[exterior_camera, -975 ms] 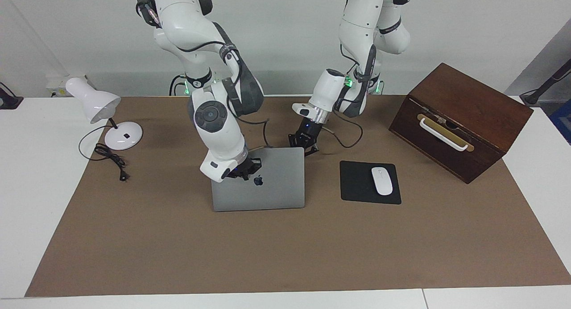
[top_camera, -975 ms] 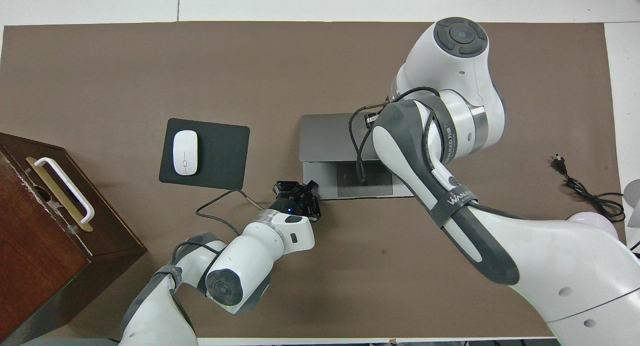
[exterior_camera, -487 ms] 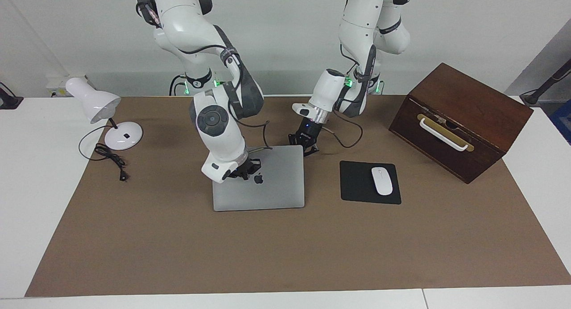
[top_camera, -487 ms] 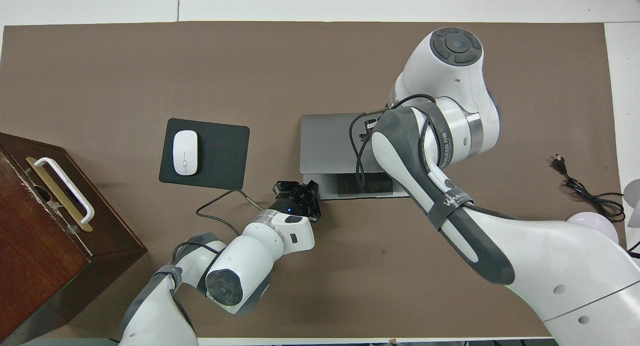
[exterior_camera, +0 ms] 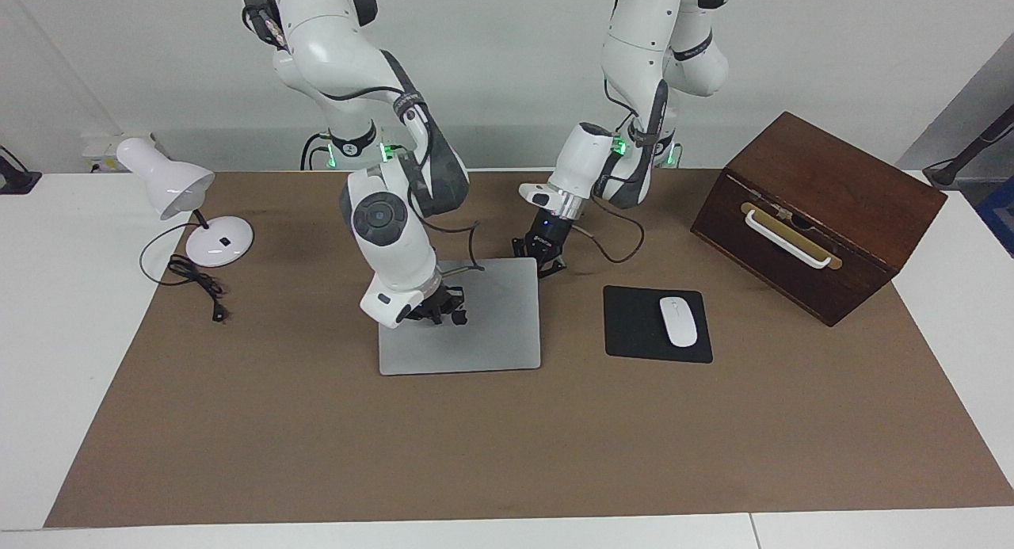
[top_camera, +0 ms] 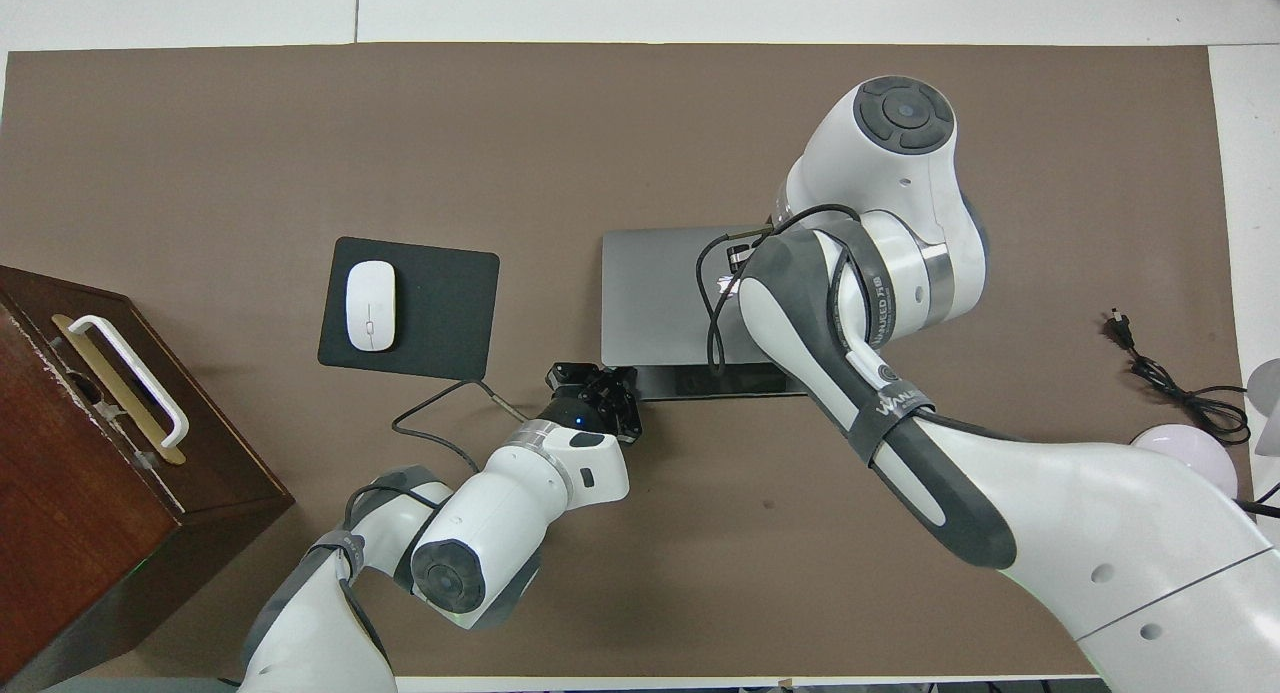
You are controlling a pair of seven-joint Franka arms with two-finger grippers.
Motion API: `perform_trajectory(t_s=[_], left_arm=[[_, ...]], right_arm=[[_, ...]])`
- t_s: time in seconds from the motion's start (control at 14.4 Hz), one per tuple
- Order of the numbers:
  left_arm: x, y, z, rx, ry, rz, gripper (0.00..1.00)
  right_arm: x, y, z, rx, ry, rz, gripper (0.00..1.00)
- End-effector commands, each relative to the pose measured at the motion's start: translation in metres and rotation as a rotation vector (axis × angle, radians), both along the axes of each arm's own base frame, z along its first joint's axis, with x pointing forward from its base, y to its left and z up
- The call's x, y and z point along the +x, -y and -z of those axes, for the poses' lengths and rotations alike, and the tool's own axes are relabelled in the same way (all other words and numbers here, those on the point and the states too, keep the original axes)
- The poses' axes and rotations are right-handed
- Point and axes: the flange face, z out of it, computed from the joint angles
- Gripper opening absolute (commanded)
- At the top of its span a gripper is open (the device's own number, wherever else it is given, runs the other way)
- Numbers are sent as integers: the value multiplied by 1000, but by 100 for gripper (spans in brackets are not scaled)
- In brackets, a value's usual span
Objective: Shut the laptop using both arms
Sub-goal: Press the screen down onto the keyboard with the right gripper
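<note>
The laptop (exterior_camera: 475, 327) is being pressed nearly flat, its lid being touched by the closed right gripper (exterior_camera: 438, 310). The closed left gripper (exterior_camera: 547, 257) is being held at the laptop's corner nearest the robots.

A: What crowds the laptop (exterior_camera: 491, 327)?
B: The right gripper (exterior_camera: 434, 310) rests on its lid, the left gripper (exterior_camera: 543, 257) at its robot-side corner, the mouse pad (exterior_camera: 638, 327) beside it.
A: Open room?
B: The brown mat (exterior_camera: 507, 446) farther from the robots lies bare.
</note>
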Motion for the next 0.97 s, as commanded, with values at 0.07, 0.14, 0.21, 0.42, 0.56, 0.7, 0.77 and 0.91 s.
perform_trajectory(t_s=[0.07, 0.14, 0.21, 0.42, 0.56, 0.7, 0.77, 0.91], left_arm=[[-10, -14, 49, 86, -72, 13, 0], [-10, -14, 49, 86, -72, 13, 0], [-10, -14, 49, 87, -71, 15, 0], [-11, -15, 50, 92, -70, 21, 0], [-11, -15, 50, 95, -68, 26, 0], [-11, -16, 51, 102, -64, 34, 0], [-11, -16, 51, 102, -64, 34, 0], [-11, -16, 51, 105, -61, 39, 0]], right_arm=[[-9, 0, 2, 16, -2, 40, 0], [-9, 0, 3, 16, -2, 42, 0], [-9, 0, 4, 15, -4, 40, 0], [-11, -1, 14, 17, 8, 45, 0], [-12, 0, 17, 17, 9, 46, 0], [-12, 0, 18, 17, 8, 46, 0], [-12, 0, 18, 16, 8, 46, 0], [-13, -1, 20, 16, 5, 45, 0]])
